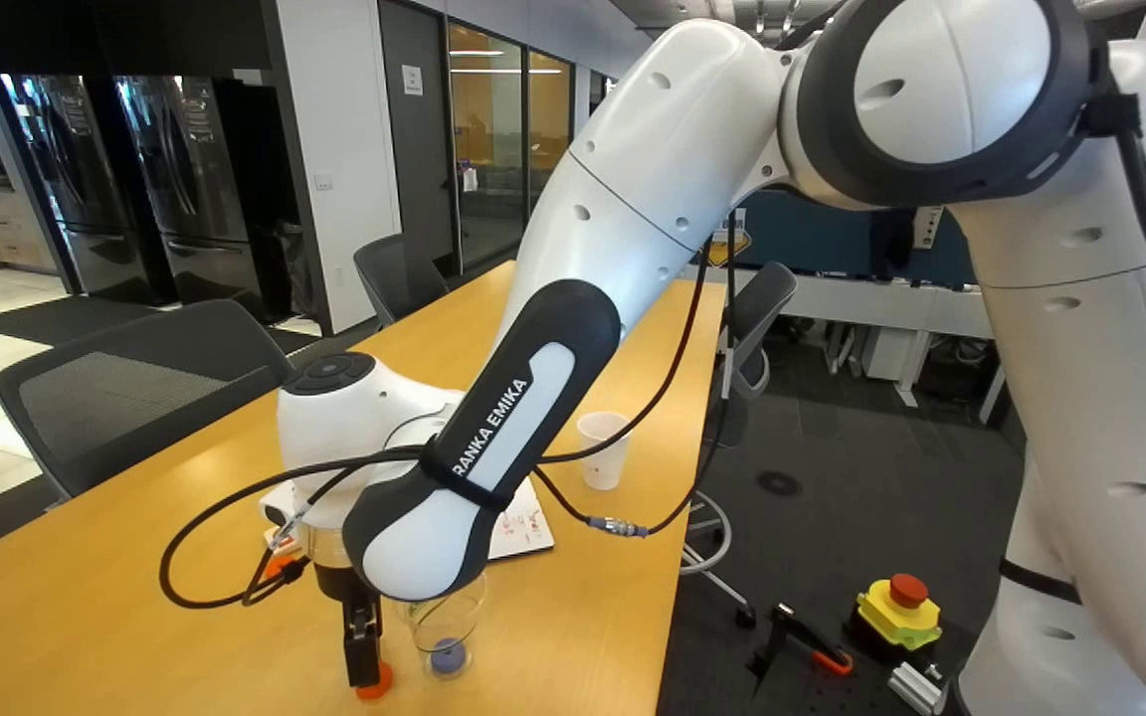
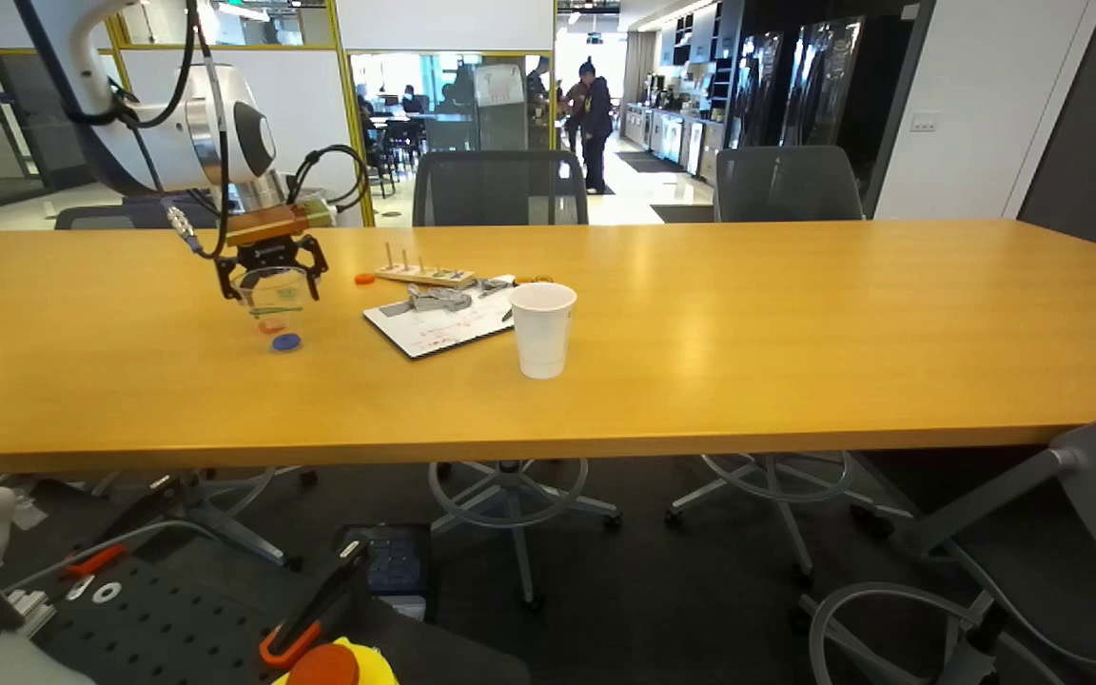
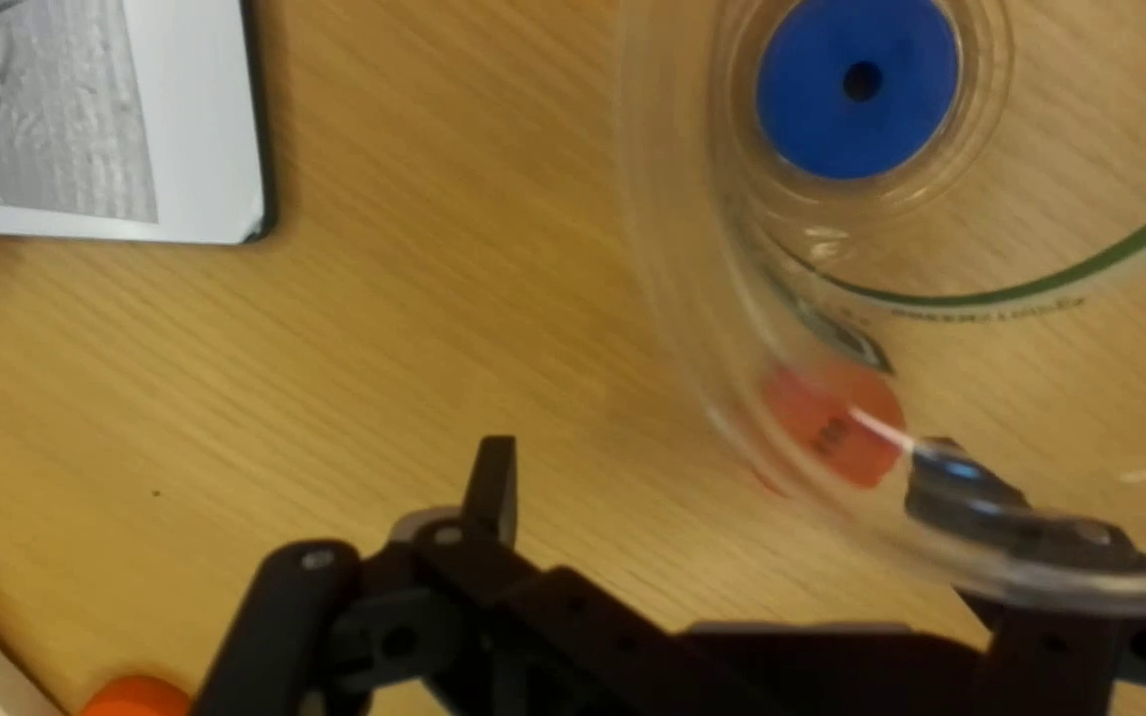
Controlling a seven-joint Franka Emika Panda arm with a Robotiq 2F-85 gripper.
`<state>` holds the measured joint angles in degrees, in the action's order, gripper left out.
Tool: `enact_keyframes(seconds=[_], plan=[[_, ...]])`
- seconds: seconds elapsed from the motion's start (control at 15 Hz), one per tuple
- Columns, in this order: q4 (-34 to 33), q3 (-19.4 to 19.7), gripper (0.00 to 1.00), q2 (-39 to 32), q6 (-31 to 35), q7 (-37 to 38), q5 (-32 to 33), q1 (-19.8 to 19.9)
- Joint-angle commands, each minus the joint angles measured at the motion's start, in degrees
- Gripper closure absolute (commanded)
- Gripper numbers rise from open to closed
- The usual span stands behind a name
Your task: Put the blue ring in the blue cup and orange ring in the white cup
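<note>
The gripper (image 2: pixel 272 294) is found set wide, with nothing held between its fingers (image 3: pixel 495 487). The orange ring (image 1: pixel 377 683) is located on the table (image 2: pixel 795 314), outside the clear cup (image 1: pixel 446 619) and just beside it. In the wrist view it is seen through the cup's clear wall, within the span between the fingers but off centre, nearer to the finger at the right of that view. It is judged to lie lower than the fingers; it is touched by neither. A roughly round outline is presented, so no long axis needs to be matched, and the coming grasp is judged to turn on centring the ring between the fingers. Since the nearer finger is overlapped by the cup's rim in that view, a knock to the cup is considered the chief risk. The blue ring (image 3: pixel 817 109) is seen at the bottom of the clear cup; that half is judged complete. The white cup (image 2: pixel 542 333) is noted upright beside the whiteboard (image 2: pixel 415 335), well apart from the gripper. A second orange ring (image 2: pixel 364 279) is recorded by the peg rack (image 2: pixel 429 276).
</note>
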<state>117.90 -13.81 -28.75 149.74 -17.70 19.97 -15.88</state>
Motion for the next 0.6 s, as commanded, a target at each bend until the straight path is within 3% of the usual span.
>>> enact_keyframes(seconds=[0.0, 0.53], plan=[[-2.1, -0.4, 0.0, -1.5, -1.5, -1.6, -1.7, 0.6], [-1.8, -0.9, 0.0, -2.0, -2.0, -2.3, -3.3, 1.6]])
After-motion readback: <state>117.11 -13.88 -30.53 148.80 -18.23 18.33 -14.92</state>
